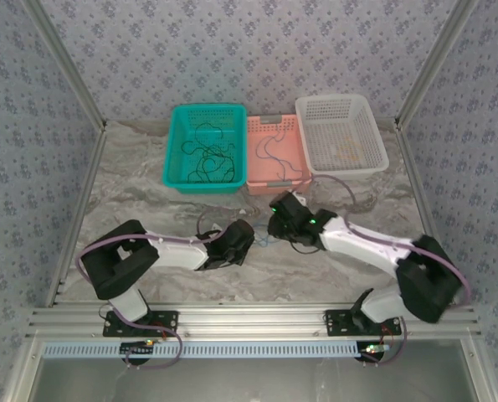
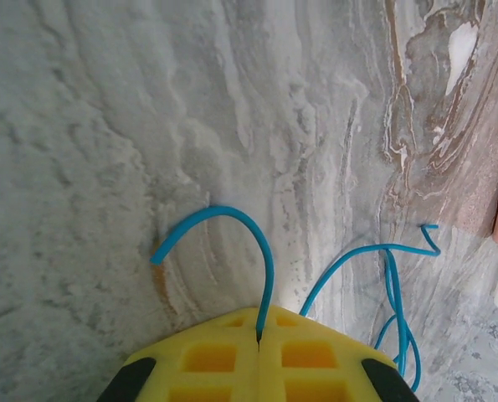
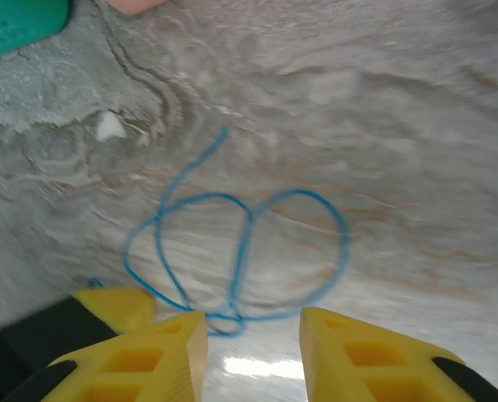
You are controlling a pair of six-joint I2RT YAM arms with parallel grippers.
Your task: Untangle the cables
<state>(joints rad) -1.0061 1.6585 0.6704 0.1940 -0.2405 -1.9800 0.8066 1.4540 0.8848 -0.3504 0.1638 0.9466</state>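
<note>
— Blue cable (image 2: 232, 213), thin and glossy: where is it?
— On the veined marble table (image 2: 106, 126), mid-front. Left gripper (image 2: 259, 339), forearm stretched low toward 3 o'clock, has its yellow jaws pressed together on it; the pinched bit is hidden.
— And rightward?
— Right gripper (image 3: 253, 322) reaches toward 10 o'clock, jaws apart over blurred loops. Black cables (image 1: 205, 159) lie in the teal basket (image 1: 175, 142) at 12 o'clock, hard to trace.
</note>
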